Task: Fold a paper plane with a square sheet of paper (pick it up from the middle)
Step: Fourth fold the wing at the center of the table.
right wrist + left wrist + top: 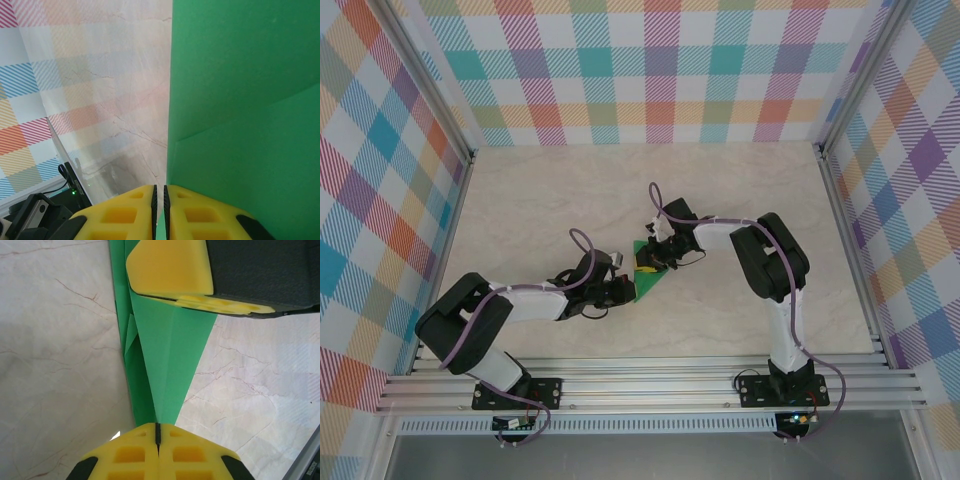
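Currently, left gripper (pixel 157 429) clamped on narrow end of folded paper (pixel 165 365); right gripper (pixel 159 194) resting on its wide end, both over marbled table (pixel 570 190) centre.

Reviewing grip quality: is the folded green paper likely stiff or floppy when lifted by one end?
Probably floppy across its width: the paper looks thin, though its creases likely stiffen it. Likely light: the left hand pinches just its narrow tip. It may slip on the smooth table.
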`<state>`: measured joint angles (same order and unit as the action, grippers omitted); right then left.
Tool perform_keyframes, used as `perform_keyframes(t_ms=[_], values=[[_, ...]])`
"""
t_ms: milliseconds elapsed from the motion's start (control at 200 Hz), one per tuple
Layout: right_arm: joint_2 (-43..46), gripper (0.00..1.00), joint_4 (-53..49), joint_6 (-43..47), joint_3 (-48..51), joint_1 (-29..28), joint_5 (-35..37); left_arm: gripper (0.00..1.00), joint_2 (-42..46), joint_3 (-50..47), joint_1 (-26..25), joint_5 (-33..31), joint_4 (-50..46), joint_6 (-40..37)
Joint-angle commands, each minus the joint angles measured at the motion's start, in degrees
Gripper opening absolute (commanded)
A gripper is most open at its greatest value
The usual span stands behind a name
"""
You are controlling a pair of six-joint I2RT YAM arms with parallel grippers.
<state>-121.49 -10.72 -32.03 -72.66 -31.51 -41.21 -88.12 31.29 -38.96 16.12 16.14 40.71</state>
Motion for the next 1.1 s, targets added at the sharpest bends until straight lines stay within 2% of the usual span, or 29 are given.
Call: perform_keyframes(t_ms=[0,310,505,580,610,700,735,815,945,1095], values=[[-2.70,0.15,-3.78,1.65,0.68,0.04,2.63,0.00,-1.60,0.09,0.55,3.45,-0.59,-1.15],[-2.33,0.14,-3.77,1.79,1.12,-0.02,2.67,0.00,-6.54,1.84,-0.06,6.35,-1.30,-2.85],[-2.42,0.14,-4.29,2.04,0.98,0.05,3.19,0.00,-7.26,1.46,-0.13,5.05,-2.89,-2.43],[-2.40,0.14,-4.45,2.17,0.94,-0.03,3.20,0.04,-5.83,0.88,-0.15,5.76,-2.76,-2.25],[-2.32,0.14,-4.46,2.17,0.94,0.04,3.17,0.09,-4.64,0.80,-0.23,5.52,-3.16,-1.96],[-2.38,0.14,-4.77,2.50,0.94,0.02,3.56,0.20,1.01,0.70,-0.15,1.62,-6.64,-1.76],[-2.31,0.14,-4.83,2.59,1.03,0.00,3.62,0.28,3.82,0.94,0.00,-0.60,-8.42,-1.69],[-2.35,0.14,-4.84,2.72,1.16,0.04,3.81,0.31,8.63,1.53,0.85,-3.10,-10.75,-1.10],[-2.34,0.13,-4.79,2.90,1.30,0.04,4.11,0.31,11.23,4.14,2.55,-4.87,-13.08,-0.65],[-2.48,0.13,-4.31,2.74,1.30,0.02,3.78,0.23,6.31,8.15,3.01,0.25,-10.70,-0.98]])
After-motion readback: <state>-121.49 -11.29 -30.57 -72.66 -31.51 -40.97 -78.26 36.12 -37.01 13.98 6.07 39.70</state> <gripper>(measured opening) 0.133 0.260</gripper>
